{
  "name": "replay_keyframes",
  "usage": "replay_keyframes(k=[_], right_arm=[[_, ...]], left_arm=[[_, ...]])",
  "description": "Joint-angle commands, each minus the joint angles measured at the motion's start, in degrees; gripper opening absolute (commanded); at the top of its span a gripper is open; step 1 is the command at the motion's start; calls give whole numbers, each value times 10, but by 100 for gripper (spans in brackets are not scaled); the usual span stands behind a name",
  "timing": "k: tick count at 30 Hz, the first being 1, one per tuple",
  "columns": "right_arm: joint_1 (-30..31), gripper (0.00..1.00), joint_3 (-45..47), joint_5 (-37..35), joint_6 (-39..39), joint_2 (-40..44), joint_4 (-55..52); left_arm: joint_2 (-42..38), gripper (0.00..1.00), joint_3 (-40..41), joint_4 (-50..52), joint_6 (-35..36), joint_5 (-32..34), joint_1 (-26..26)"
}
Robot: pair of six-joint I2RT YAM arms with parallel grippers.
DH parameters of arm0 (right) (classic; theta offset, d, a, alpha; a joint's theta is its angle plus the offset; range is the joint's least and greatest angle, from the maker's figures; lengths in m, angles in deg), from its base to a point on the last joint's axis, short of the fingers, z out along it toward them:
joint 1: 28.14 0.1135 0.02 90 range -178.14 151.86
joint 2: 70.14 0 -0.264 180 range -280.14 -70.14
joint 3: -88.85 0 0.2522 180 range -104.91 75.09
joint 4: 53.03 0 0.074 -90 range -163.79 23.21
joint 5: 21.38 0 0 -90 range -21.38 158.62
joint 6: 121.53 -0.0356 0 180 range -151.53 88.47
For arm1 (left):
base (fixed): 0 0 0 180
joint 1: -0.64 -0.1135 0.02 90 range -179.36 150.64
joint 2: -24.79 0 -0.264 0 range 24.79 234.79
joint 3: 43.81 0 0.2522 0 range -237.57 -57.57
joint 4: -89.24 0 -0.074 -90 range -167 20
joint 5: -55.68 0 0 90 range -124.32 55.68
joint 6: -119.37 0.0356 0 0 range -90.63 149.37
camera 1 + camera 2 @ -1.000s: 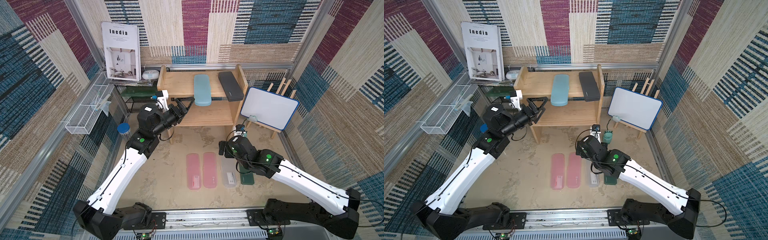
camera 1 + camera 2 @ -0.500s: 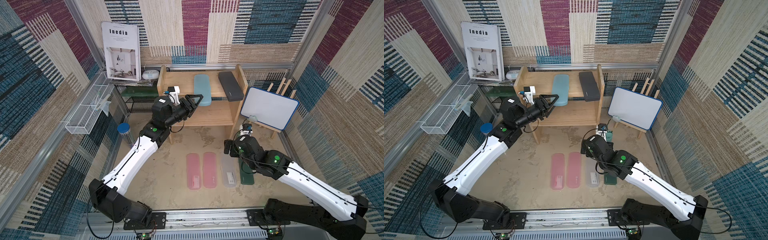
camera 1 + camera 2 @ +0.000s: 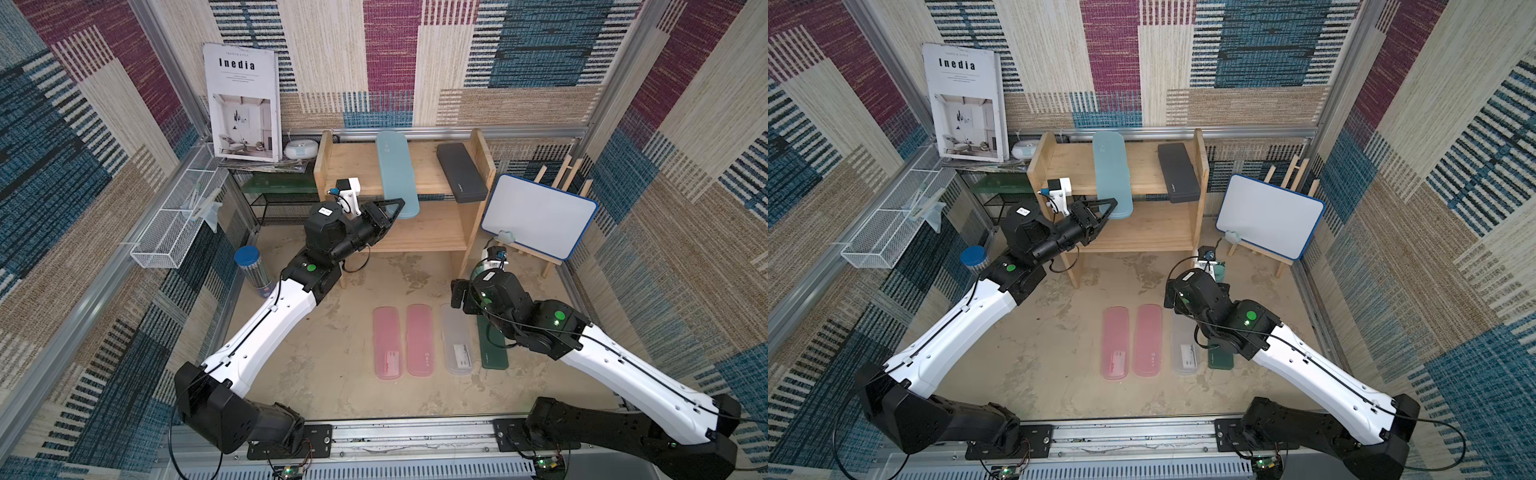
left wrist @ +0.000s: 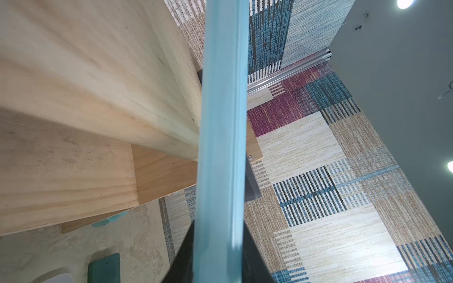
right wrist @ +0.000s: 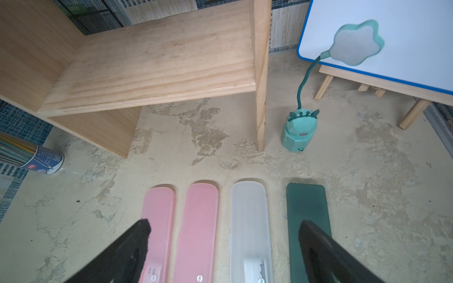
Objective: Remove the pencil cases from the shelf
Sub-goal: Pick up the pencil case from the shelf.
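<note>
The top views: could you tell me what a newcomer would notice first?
The left gripper is shut on the blue case overhanging the shelf's upper tier, near a black case. On the floor, two pink cases, a clear case and a green case lie in a row below the open right gripper.

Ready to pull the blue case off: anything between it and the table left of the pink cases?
Nothing visible. The left gripper is shut on the overhanging end of the light blue case; the table between shelf and pink cases is bare. The right gripper hangs open farther right.
</note>
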State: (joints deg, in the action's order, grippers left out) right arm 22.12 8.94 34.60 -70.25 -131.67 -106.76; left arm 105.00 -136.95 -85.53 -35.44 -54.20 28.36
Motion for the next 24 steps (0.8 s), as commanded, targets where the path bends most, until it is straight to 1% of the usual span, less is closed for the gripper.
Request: replay_keyframes(k=[1, 3, 5, 6, 9, 12, 15, 18, 21, 24], right_arm=[[0, 99, -9, 10, 9, -5, 13], [0, 99, -13, 30, 25, -3, 37], [0, 99, -26, 63, 35, 1, 67], [0, 99, -36, 82, 40, 3, 83], [0, 99, -85, 145, 56, -12, 109], [3, 99, -152, 209, 72, -50, 106], [10, 99, -186, 277, 81, -88, 135], [14, 99, -201, 326, 81, -128, 175], [18, 99, -233, 355, 81, -179, 195], [28, 99, -273, 368, 83, -228, 209]], left_arm=[[-21, 7, 19, 17, 36, 37, -1], [-48, 7, 37, 18, 74, 47, -1], [-85, 7, 77, 10, 126, 65, 1], [-109, 7, 102, 1, 163, 78, 4], [-183, 9, 191, -17, 246, 99, 8], [-257, 10, 266, -10, 298, 107, 12], [-328, 11, 334, -6, 326, 120, 24], [-383, 11, 372, 17, 340, 138, 31], [-417, 11, 384, 40, 349, 142, 33], [-434, 11, 386, 56, 352, 145, 34]])
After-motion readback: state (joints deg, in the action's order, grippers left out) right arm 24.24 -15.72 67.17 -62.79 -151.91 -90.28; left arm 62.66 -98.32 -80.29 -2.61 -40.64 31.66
